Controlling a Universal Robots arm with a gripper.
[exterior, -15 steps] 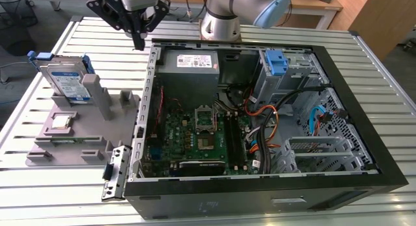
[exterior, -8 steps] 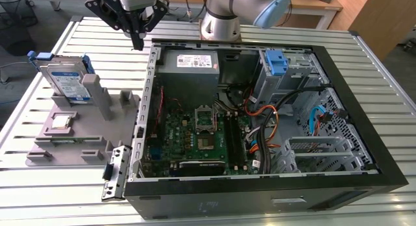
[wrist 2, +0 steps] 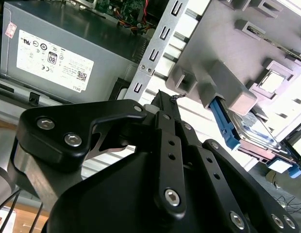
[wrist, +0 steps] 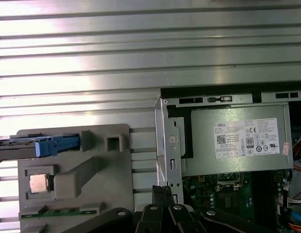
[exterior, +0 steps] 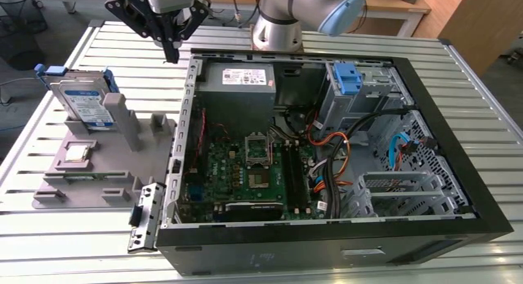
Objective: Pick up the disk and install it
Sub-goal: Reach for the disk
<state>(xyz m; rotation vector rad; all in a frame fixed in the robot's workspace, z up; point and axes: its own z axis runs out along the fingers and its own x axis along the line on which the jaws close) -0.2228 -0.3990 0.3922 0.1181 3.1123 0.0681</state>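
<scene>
The black hand, fingers pinched together on nothing, hangs over the ribbed metal counter. The flat silver disk in its blue bracket stands propped in the grey plastic fixture. It lies toward the exterior view's left, its long axis seemingly upright.

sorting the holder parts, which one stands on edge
The disk: it stands upright on the grey holder, while the chip lies flat.
</scene>
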